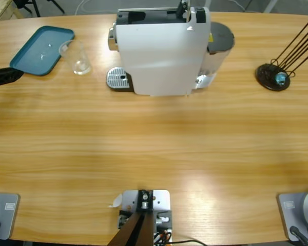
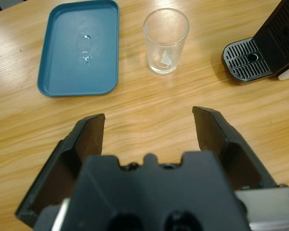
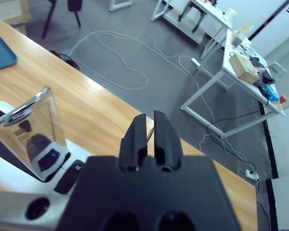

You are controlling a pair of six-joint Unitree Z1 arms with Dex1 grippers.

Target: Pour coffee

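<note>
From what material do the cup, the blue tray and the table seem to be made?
Cup: clear glass or hard plastic; the table shows through it.
Tray: probably plastic, teal, smooth with a soft sheen and rounded rim.
Table: wood or wood veneer, with visible grain under a light gloss.

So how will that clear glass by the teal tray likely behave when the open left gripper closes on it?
The glass looks rigid, smooth-walled and probably slippery, so a light squeeze might let it slide. It stands upright, taller than wide and seemingly near empty, so a sideways nudge could tip it. The left gripper is open, wider than the glass.
</note>
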